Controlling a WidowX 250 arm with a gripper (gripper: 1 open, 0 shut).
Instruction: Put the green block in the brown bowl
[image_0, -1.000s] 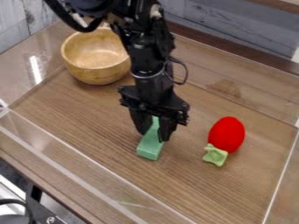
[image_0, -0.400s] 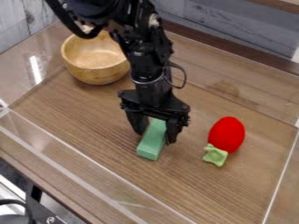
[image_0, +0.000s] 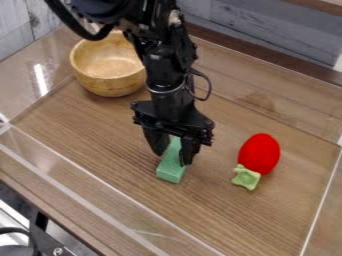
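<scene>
The green block (image_0: 173, 166) lies on the wooden table near the middle, its far end tucked between my fingers. My gripper (image_0: 174, 150) points straight down over it, and its two dark fingers press against the block's sides, so it is shut on the block. The block rests on the table. The brown bowl (image_0: 83, 80) stands at the back left, with nothing showing inside it, well apart from the gripper.
A red strawberry-like toy (image_0: 259, 151) with a small green leafy stub (image_0: 246, 178) lies to the right of the block. Low clear walls (image_0: 54, 165) border the table at the front and left. A grey wall runs along the back.
The fingers stood wider around the block a moment ago and have now closed in onto its sides. The arm has stayed in place and the block has not moved.
</scene>
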